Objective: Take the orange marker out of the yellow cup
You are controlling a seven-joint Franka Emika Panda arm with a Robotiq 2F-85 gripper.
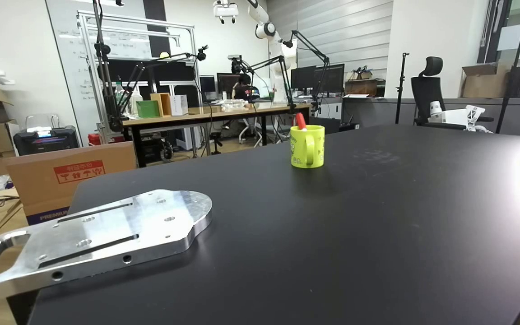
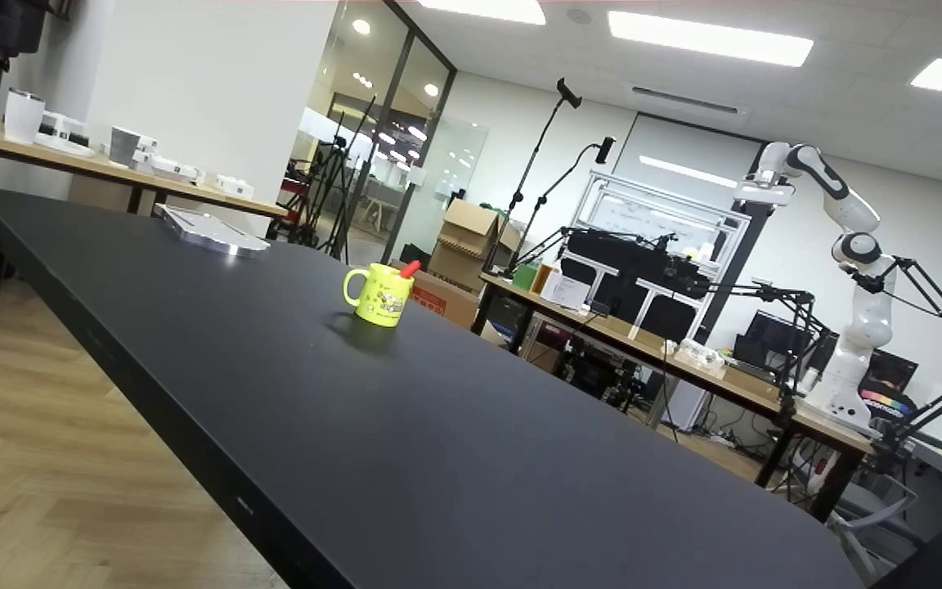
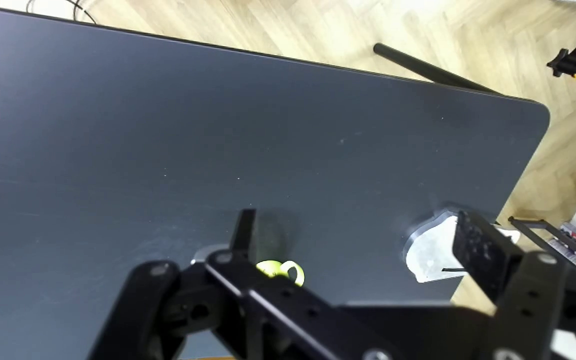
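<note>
The yellow cup (image 1: 318, 146) is a bright yellow-green mug with a handle. It stands upright on the black table, and it also shows in an exterior view (image 2: 383, 298). The orange marker (image 1: 301, 121) leans inside it with its red-orange end above the rim, seen also in an exterior view (image 2: 410, 269). In the wrist view my gripper (image 3: 362, 237) is open and empty, high above the table. Its left finger linkage covers most of the cup (image 3: 268, 267), and the marker is hidden there. The gripper does not show in the exterior views.
A silver metal plate (image 1: 151, 221) lies at the table's end and also shows in the wrist view (image 3: 435, 250). The black table (image 2: 438, 458) has its edges in view. A cardboard box (image 1: 106, 167) stands beside the table. A white robot arm (image 2: 863, 278) stands at a desk behind.
</note>
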